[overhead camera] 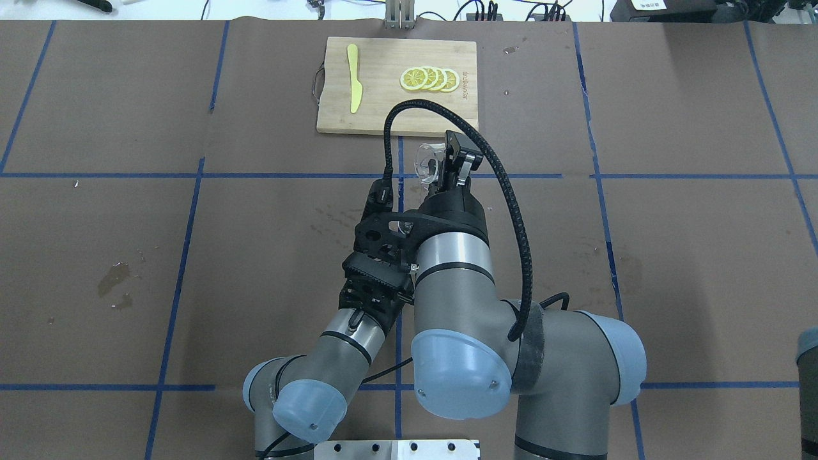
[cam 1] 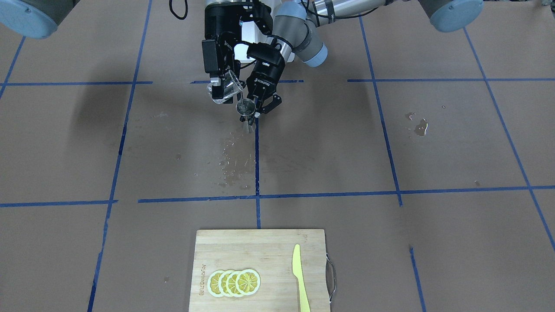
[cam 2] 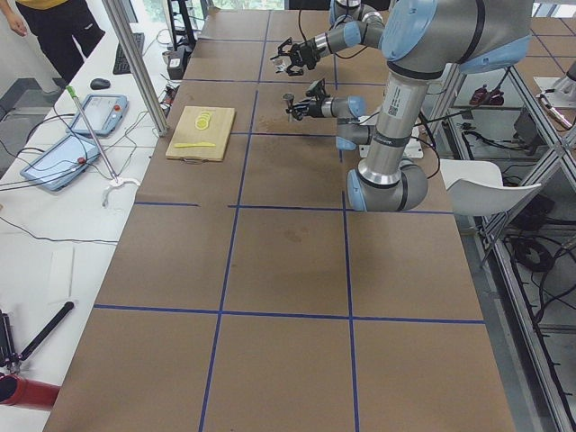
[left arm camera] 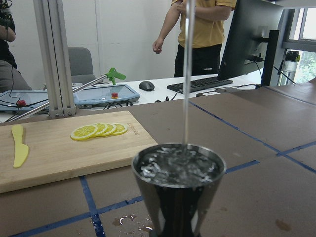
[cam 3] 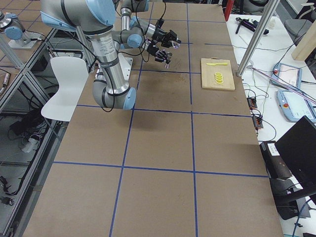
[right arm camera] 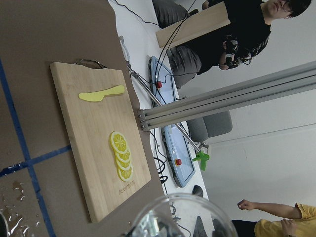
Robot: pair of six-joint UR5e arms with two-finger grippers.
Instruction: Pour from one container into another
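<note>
1. Cup [cam 1: 226, 90] hangs tilted in the air, well apart from the board [cam 1: 260, 242] on the robot's side, its lip well above the jigger [cam 1: 246, 105].
2. Right gripper [cam 1: 222, 84]: jaws clamped on the cup.
3. Left gripper [cam 1: 260, 106]: jaws clamped on the jigger, which stands upright.
4. A thin stream [left arm camera: 186, 74] falls into the jigger, filled almost to its rim.
5. Spilled drops [cam 1: 234, 160] lie between jigger and board.

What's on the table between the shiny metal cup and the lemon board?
Front-facing view: only splashed water drops and blue tape lines lie between the jigger and the cutting board.
</note>
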